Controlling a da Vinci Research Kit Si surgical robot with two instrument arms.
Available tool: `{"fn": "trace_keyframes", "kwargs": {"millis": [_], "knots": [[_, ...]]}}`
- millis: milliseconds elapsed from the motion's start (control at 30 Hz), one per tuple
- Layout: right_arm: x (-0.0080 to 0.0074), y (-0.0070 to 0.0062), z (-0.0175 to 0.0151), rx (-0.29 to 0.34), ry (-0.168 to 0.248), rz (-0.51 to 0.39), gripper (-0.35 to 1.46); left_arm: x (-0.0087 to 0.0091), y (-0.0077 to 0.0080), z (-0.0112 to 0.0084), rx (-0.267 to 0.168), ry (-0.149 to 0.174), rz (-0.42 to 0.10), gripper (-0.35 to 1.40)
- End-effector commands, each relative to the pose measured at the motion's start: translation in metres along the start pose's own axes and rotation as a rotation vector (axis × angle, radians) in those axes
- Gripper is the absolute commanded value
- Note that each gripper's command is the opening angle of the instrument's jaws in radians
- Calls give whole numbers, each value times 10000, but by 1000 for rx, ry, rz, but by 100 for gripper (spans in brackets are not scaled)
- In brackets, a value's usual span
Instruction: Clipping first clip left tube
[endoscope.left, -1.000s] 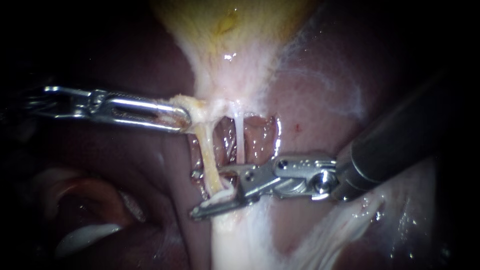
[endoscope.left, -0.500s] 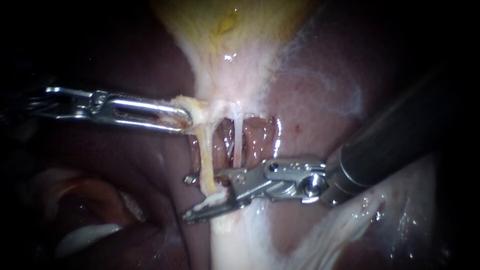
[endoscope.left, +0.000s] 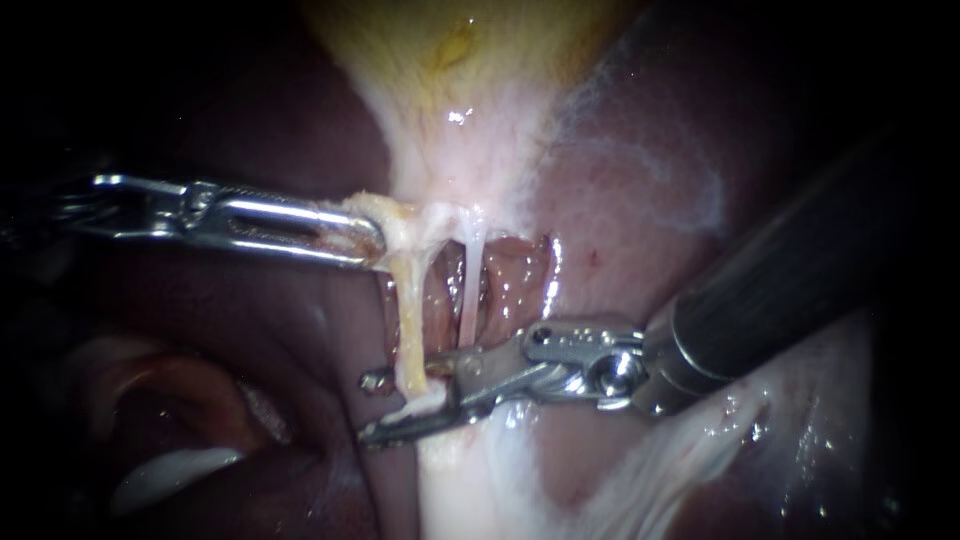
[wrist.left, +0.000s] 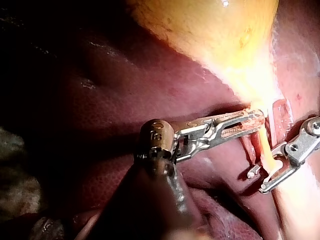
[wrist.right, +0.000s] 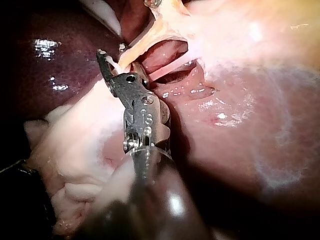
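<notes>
At the left of the endoscope view, the left tool (endoscope.left: 372, 240) comes in nearly level, its slotted jaws closed flat on a tag of yellowish tissue (endoscope.left: 390, 212) below the gallbladder (endoscope.left: 450, 50). From that tag the left tube (endoscope.left: 408, 320) hangs taut. It is a yellowish cord whose long axis runs almost straight up and down the view, leaning slightly rightward toward its lower end, with dark liver (endoscope.left: 250, 340) to its left. Just right of it, and apart from it, a thinner pale right tube (endoscope.left: 470, 290) runs nearly parallel.

Farther right, the right tool (endoscope.left: 372, 408) reaches in from its dark shaft, jaws pointing left and parted in a narrow V. The left tube's lower end passes between them, crossing them roughly at right angles. It rests against the lower jaw, and a gap shows to the upper one, so nothing is gripped.

In the left wrist view the left tube (wrist.left: 265, 150) drops from the left tool (wrist.left: 257, 120) into the right tool (wrist.left: 261, 181). In the right wrist view the right tool (wrist.right: 111, 51) straddles the left tube (wrist.right: 137, 49).
</notes>
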Motion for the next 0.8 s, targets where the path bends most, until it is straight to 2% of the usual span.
{"fn": "trace_keyframes", "kwargs": {"millis": [33,200,267,500,800], "knots": [[0,0,-1,-4,2,9,-6,0,1,0,1,0,0,-35],[-1,0,-2,-11,2,44,-35,0,1,0,1,0,0,-35],[-1,-1,-3,-13,-3,68,-35,0,1,0,1,0,0,-35],[1,-2,-7,-41,-89,83,-35,0,1,0,1,0,0,-35],[5,-6,-14,-53,-111,88,-35,0,1,0,1,0,0,-35]]}}
